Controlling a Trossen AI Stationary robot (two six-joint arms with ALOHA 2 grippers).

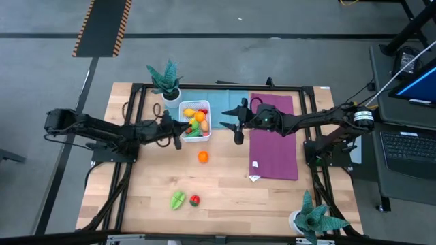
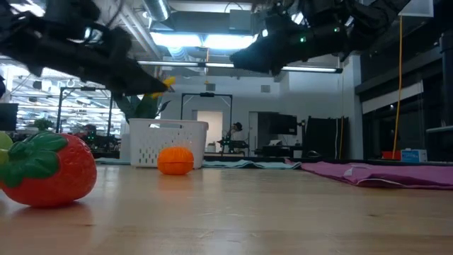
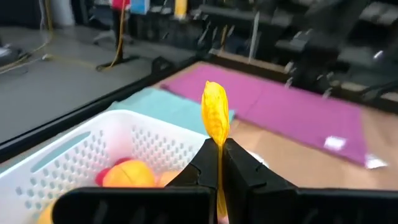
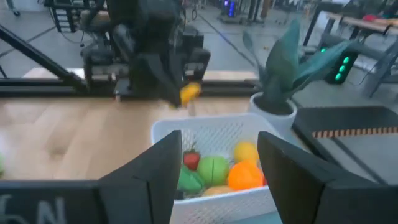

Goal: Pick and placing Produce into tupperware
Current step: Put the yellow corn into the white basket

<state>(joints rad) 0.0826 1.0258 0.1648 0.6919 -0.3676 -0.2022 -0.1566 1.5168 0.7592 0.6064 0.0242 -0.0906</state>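
The left gripper (image 3: 219, 163) is pinched tight on a thin yellow piece (image 3: 215, 115) of produce and hangs just at the left edge of the tupperware (image 1: 182, 107), above its rim. I judge the step in hand to be the drop: the piece has been carried to the container but is not yet released. The next move calls for easing the piece inward over the tupperware's open middle, then parting the fingers so it falls inside rather than onto the rim.

The tupperware sits beside a potted plant (image 1: 165, 77) and is already well filled: yellow, orange, red and green pieces (image 4: 214, 170) lie packed together within its perforated walls.

Outside the tupperware, an orange fruit (image 1: 202, 156) lies on the table just in front of it. Farther in front, well apart from it, rest a green piece (image 1: 178, 199) and a red strawberry (image 1: 195, 199).

The right gripper (image 4: 217, 163) waits at the tupperware's right side, jaws standing wide with nothing between them.
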